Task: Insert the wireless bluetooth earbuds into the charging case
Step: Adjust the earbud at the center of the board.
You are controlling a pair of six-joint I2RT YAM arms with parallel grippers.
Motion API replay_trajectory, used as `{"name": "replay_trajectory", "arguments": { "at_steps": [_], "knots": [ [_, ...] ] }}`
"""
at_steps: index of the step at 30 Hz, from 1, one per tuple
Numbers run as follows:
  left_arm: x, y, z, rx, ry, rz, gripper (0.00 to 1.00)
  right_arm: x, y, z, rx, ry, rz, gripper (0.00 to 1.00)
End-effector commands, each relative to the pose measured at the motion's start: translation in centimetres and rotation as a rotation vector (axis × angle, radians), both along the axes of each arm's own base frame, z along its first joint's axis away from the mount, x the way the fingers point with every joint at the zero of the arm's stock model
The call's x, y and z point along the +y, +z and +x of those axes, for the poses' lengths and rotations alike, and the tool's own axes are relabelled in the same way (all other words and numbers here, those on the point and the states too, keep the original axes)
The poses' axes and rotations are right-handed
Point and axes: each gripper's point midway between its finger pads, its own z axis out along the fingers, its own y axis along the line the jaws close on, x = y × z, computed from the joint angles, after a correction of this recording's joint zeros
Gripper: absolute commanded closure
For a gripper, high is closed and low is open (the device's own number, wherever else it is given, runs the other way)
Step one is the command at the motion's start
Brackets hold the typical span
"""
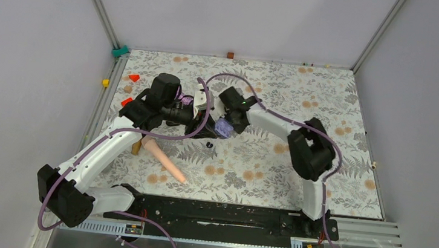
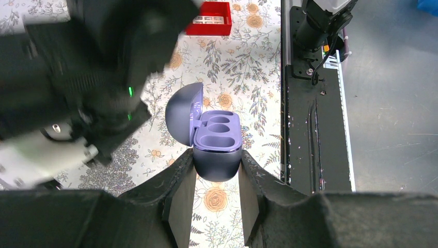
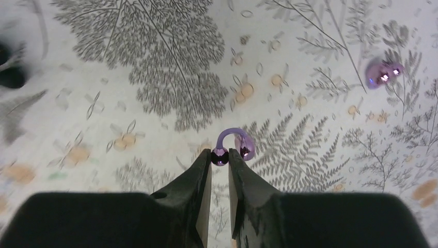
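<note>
Right gripper [image 3: 220,156] — 1 purple earbud [image 3: 244,149] (half-hidden)

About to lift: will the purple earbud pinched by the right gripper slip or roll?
The purple earbud looks glossy and rounded, so it may slip or twist. The right gripper seems to pinch only its edge, so it could pop free.

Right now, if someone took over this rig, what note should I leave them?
Left gripper: shut on the charging case, lid open, both wells empty.
Right gripper: shut on a purple earbud.
Second purple earbud: loose on the table.
Done: case held open, one bud pinched.
To do: seat both buds in the case.
</note>
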Motion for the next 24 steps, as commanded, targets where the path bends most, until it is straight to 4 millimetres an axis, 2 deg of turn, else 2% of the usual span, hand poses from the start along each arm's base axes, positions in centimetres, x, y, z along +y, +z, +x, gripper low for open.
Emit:
{"name": "replay_trajectory", "arguments": {
  "at_steps": [1,6,10,13,17,20,24],
  "knots": [
    [-0.4,2.5,0.1,-0.073,-0.014,-0.046,1.0,1.4,7.3,-0.5,0.074,-0.01,0.416,0.88],
    [-0.4,2.5,0.1,-0.061,-0.02,-0.05,1.0,2.0,9.2,-1.9,0.302,-0.102,0.789,0.87],
    [-0.5,2.5,0.0,-0.057,-0.022,-0.051,1.0,3.4,8.2,-2.8,0.564,-0.241,0.981,0.87],
    [-0.4,2.5,0.1,-0.062,-0.018,-0.049,1.0,4.8,7.6,-3.4,0.702,-0.293,1.057,0.86],
    [-0.3,2.5,0.1,-0.065,-0.012,-0.047,1.0,4.1,5.7,-3.7,0.7,-0.388,1.032,0.81],
    [-0.3,2.4,0.1,-0.064,-0.014,-0.047,1.0,2.5,4.7,-3.8,0.624,-0.418,0.933,0.73],
    [-0.4,2.4,0.2,-0.061,-0.017,-0.048,1.0,0.1,4.6,-3.8,0.522,-0.441,0.8,0.7]
  ]
}}
